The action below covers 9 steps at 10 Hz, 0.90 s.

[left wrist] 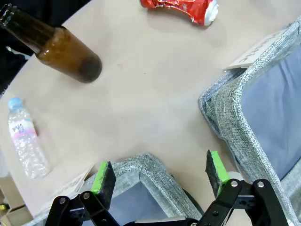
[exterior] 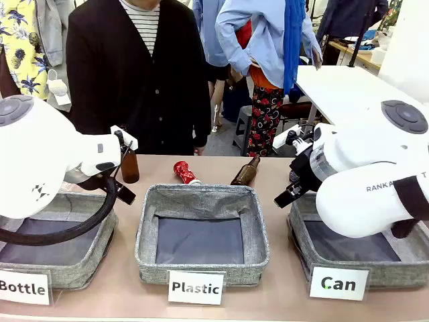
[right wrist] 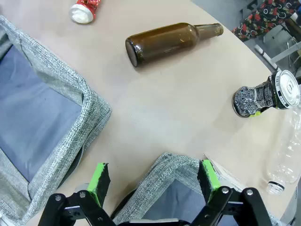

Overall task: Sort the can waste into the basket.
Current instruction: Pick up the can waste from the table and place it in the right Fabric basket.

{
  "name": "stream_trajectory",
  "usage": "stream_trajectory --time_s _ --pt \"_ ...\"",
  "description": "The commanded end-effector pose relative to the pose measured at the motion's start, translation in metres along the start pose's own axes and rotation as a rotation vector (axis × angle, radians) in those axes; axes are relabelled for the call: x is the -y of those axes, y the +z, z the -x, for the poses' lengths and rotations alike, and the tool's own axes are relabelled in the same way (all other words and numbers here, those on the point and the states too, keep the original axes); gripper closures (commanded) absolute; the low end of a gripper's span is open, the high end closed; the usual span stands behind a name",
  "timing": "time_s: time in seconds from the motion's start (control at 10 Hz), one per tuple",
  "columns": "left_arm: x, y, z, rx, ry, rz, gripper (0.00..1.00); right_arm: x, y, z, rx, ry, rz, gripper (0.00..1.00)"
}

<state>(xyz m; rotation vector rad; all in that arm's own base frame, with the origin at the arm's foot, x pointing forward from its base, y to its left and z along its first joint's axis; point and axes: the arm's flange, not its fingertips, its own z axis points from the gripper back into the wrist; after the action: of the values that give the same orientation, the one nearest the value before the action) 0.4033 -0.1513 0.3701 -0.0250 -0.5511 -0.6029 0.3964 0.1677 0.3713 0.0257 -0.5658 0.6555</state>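
At your left, the left pincer (left wrist: 160, 172) is hanging spread and empty over a corner of the Bottle basket (exterior: 74, 261). Behind the Plastic basket (exterior: 244, 268), the crushed red can (exterior: 184, 172) is lying on the surface (exterior: 281, 295). Further right, the dark can (right wrist: 265, 96) is resting near a clear bottle (right wrist: 284, 150). Your right pincer (right wrist: 153, 180) is hovering spread, gripping nothing, over the Can basket (exterior: 301, 248). Nothing is showing inside it, so by my judgement both cans are waiting.

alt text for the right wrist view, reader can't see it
The right gripper, jaws open, hangs above a grey basket on a tan table; beyond are a brown bottle on its side, a dark can and a crushed red can.
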Motion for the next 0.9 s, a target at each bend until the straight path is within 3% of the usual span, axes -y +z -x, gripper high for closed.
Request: stream_trajectory --time_s 0.0,0.8 --pt "0.0000 0.0000 0.0000 0.000 0.000 0.000 0.00 0.0000 0.0000 0.0000 0.000 0.000 0.000 0.00" --pt "0.0000 0.0000 0.0000 0.000 0.000 0.000 0.00 0.0000 0.0000 0.0000 0.000 0.000 0.000 0.00"
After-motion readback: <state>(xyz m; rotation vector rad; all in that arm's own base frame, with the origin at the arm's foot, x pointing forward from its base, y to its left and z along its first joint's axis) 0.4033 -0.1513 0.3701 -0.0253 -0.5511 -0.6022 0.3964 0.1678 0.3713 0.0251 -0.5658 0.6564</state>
